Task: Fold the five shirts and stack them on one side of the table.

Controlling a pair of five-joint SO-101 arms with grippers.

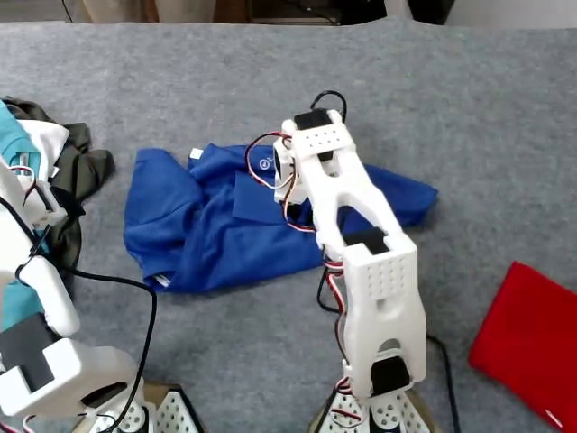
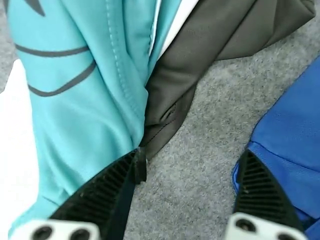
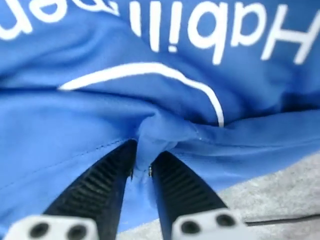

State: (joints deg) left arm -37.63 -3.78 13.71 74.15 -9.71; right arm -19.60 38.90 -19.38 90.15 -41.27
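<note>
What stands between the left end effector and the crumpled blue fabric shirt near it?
Nothing visible does. The open left end effector hangs over bare grey felt table cover, and the crumpled blue fabric shirt lies right beside one of that end effector's fingers.

The left hand [image 2: 194, 156], spread wide, sits over the table [image 2: 215, 115] between teal shirt [image 2: 80, 100] and blue shirt [image 2: 295, 130].

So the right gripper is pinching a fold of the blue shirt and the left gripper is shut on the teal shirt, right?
Not quite. The left wrist view shows the left gripper open, jaws apart over bare table beside the teal shirt. The right gripper is indeed pinching the blue shirt.
</note>
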